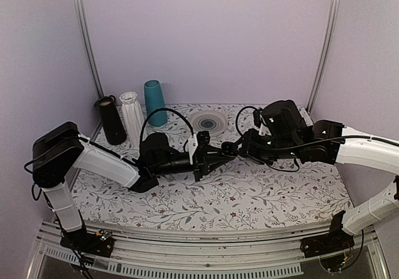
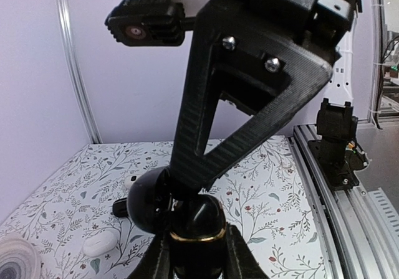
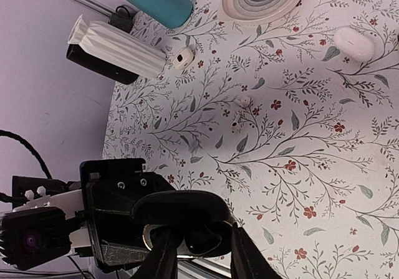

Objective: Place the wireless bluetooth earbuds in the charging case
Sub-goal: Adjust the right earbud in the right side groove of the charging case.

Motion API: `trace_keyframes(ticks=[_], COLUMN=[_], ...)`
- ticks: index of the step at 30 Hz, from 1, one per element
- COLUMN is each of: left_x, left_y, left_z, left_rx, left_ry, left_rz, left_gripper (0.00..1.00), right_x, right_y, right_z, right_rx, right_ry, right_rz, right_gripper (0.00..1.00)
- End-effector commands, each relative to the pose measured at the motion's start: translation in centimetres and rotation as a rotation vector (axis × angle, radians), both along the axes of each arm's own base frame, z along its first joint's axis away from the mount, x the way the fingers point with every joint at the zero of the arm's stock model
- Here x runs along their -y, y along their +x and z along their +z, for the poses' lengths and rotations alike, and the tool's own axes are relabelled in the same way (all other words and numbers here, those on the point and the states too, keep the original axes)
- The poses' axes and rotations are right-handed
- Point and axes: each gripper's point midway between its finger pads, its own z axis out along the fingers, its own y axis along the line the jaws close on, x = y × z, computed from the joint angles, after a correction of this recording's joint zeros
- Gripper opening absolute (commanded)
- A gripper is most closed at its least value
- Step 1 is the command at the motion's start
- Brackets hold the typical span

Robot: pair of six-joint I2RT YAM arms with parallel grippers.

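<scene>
The charging case (image 2: pixel 198 226) is black with a gold rim and hangs above the cloth, my left gripper (image 2: pixel 198 254) shut on its body. Its lid (image 2: pixel 148 199) stands open to the left. My right gripper (image 2: pixel 187 180) reaches down into the open mouth. In the right wrist view the lid (image 3: pixel 181 205) arches over my right gripper (image 3: pixel 202 245), whose fingers (image 3: pixel 163 254) close on a dark rounded lump that looks like an earbud (image 3: pixel 201 241). From above, both grippers (image 1: pixel 218 156) (image 1: pixel 242 147) meet mid-table. A small black piece (image 2: pixel 118 208), perhaps another earbud, lies behind the lid.
A white oval case (image 3: pixel 353 42) and small white earbuds (image 3: pixel 182 58) lie on the floral cloth. At the back stand a black cylinder (image 1: pixel 112 122), a white ribbed vase (image 1: pixel 131 114), a teal vase (image 1: pixel 154 103) and a swirl-patterned dish (image 1: pixel 207 121). A metal rail (image 2: pixel 340 185) runs along the table edge.
</scene>
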Motion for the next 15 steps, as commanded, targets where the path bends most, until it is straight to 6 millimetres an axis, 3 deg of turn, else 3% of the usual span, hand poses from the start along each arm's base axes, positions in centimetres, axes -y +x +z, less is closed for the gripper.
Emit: trace_keyframes(ticks=[1, 9, 15], left_x=[0.6, 0.6, 0.6], left_y=[-0.9, -1.4, -1.6], left_z=[1.8, 2.3, 2.9], left_rx=[0.036, 0.042, 0.046], left_ry=[-0.030, -0.037, -0.049], left_rz=[-0.027, -0.045, -0.052], left_gripper=[0.00, 0.00, 0.00], right_x=[0.2, 0.6, 0.4], right_y=[0.1, 0.3, 0.1], right_z=[0.4, -0.1, -0.7], right_rx=[0.022, 0.027, 0.025], right_ry=[0.008, -0.019, -0.043], right_rz=[-0.013, -0.025, 0.002], right_gripper=[0.29, 0.24, 0.14])
